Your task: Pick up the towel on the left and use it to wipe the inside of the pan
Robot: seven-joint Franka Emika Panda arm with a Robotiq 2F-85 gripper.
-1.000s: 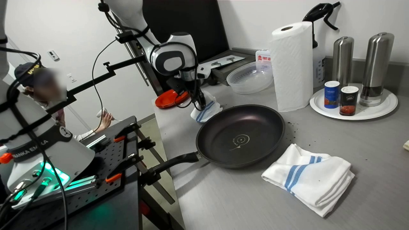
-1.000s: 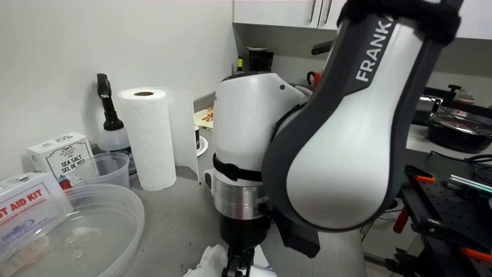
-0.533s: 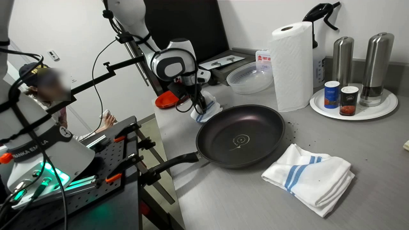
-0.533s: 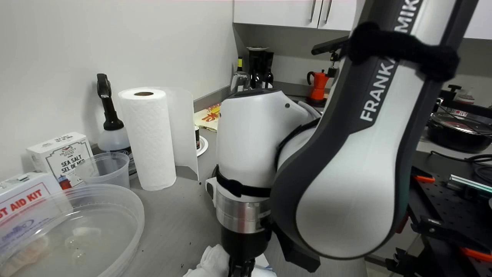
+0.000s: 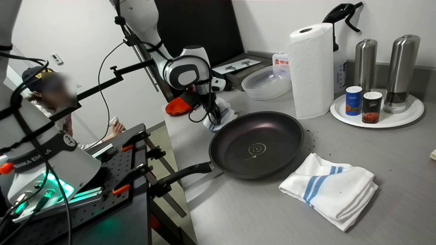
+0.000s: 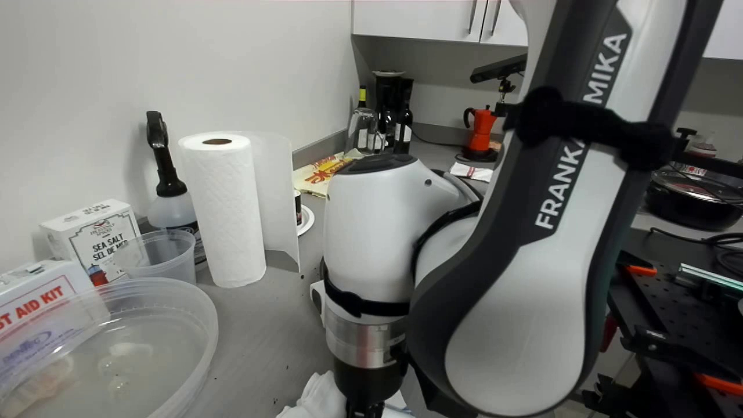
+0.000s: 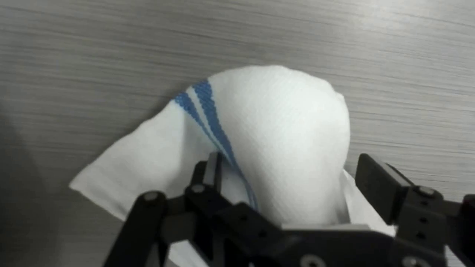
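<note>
Setting the Grip

The gripper stands spread astride a raised fold of the towel, which lies on the counter just beside the pan. Close squarely on a deep fold; a shallow pinch may slip. Lift above the pan's rim before crossing; the red dish and counter edge likely limit room away from the pan

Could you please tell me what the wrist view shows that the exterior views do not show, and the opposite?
Only the wrist view: the tool seen open, a rounded fold of the small towel between its fingers.

Only the exterior views: the pan and the bigger folded towel in an exterior view, the paper roll in both.

Shared: the tool, the small towel and the grey counter.
</note>
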